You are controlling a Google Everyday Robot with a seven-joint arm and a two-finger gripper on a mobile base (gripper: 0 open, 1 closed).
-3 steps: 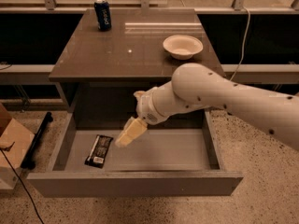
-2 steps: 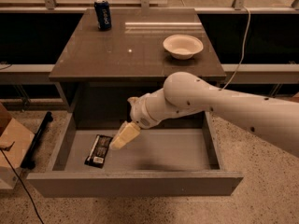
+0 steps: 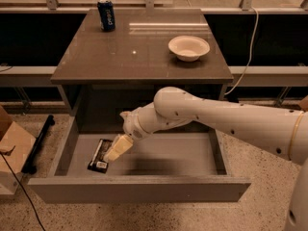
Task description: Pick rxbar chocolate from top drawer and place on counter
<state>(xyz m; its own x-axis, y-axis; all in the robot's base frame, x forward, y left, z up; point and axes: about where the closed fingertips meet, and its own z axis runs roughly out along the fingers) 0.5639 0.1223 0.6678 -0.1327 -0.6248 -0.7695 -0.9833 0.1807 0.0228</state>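
Observation:
The rxbar chocolate, a flat black bar with white lettering, lies on the floor of the open top drawer at its left side. My gripper reaches down into the drawer from the right on the white arm. Its cream fingertips hang just right of the bar and overlap its right edge. The glossy grey-brown counter is above the drawer.
A blue soda can stands at the counter's back left. A white bowl sits at its right side. A cardboard box and a black bar lie on the floor to the left. A cable hangs at the right.
My arm has swung left and lower into the drawer. The gripper has come closer to the bar and now overlaps its right edge. The bar has not moved.

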